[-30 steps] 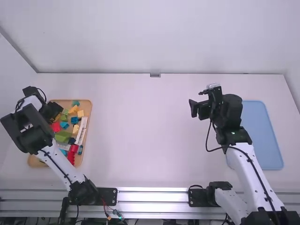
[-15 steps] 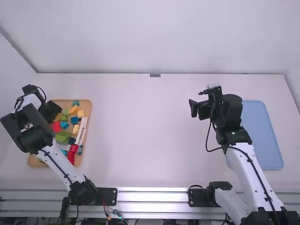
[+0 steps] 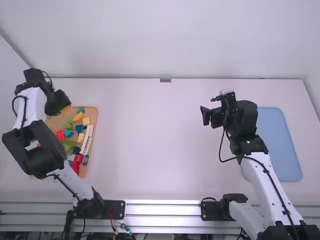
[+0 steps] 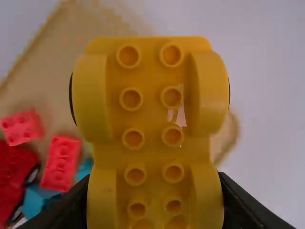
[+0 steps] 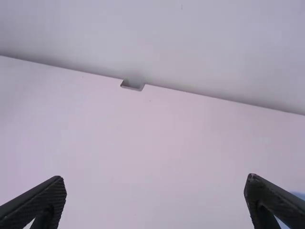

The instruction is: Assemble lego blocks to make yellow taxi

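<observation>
And here's the left gripper (image 3: 59,102), over the far left corner of the wooden tray (image 3: 56,122), and it has a catch: in its own wrist view the fingers sit either side of a big yellow piece (image 4: 152,107), pinching it. What a view of that piece! Two rows of round, hollow-looking studs run along the middle, with rounded arches bulging out on both sides, held above the tray and the desk (image 3: 150,140).

Across to the right gripper (image 3: 210,107), well apart from all that, up over the right half of the desk, and its fingers are spread wide with nothing between them.

Out to the tray now, on the left side of the desk, and it's a colourful crowd! A teal block (image 3: 81,110) by the far edge, an orange piece (image 3: 78,117) near it, a blue block (image 3: 79,128) around the middle, a green piece (image 3: 69,145) nearer the robot, a red piece (image 3: 78,159) nearer still, and a long white piece (image 3: 87,140) lying along the right side.

Way over on the right, there's the flat light-blue board (image 3: 282,145), partly behind the right arm. Beyond the desk's far edge stands the pale wall (image 3: 160,40).
</observation>
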`<state>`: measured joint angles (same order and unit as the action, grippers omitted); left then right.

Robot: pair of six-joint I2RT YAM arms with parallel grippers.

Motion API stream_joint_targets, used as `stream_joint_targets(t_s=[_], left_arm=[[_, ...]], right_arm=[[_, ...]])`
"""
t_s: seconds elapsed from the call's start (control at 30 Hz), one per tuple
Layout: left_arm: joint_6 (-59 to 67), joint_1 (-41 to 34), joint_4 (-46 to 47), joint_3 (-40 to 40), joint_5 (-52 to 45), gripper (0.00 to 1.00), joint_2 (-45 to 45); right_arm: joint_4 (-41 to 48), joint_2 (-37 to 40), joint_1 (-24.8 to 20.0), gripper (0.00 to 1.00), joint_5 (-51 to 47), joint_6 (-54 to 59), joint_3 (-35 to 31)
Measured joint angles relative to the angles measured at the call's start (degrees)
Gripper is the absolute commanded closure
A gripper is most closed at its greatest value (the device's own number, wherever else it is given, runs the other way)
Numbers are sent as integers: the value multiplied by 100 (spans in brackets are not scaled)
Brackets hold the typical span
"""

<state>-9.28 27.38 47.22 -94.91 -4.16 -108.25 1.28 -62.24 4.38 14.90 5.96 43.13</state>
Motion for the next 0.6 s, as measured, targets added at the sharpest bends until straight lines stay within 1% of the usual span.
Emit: stream_joint_targets(t_s=[0.07, 0.1, 0.17, 0.2, 0.3, 0.37, 0.47, 0.5, 0.6], left_arm=[[260, -317, 22, 70, -22, 87, 118], [693, -761, 59, 136, -79, 86, 168], [1152, -1156, 127, 195, -173, 85, 164], [1563, -1495, 212, 262, -278, 86, 164], [2614, -2354, 339, 409, -520, 86, 164], [3390, -2968, 345, 531, -649, 87, 164], [4225, -3600, 446, 708, -732, 84, 164], [4708, -3939, 474, 841, -761, 83, 164], [5351, -4419, 409, 1080, -785, 84, 164]], right_arm=[[26, 0, 2, 1, 0, -4, 0], [50, 0, 0, 2, 0, 13, 0], [70, 0, 0, 1, 2, -9, 0], [85, 0, 2, 2, 2, -4, 0], [90, 0, 2, 1, 2, -2, 0], [111, 0, 2, 2, 2, -4, 0], [162, 0, 0, 1, 11, -4, 0], [197, 0, 2, 1, 15, -9, 0], [264, 0, 2, 1, 13, -9, 0]])
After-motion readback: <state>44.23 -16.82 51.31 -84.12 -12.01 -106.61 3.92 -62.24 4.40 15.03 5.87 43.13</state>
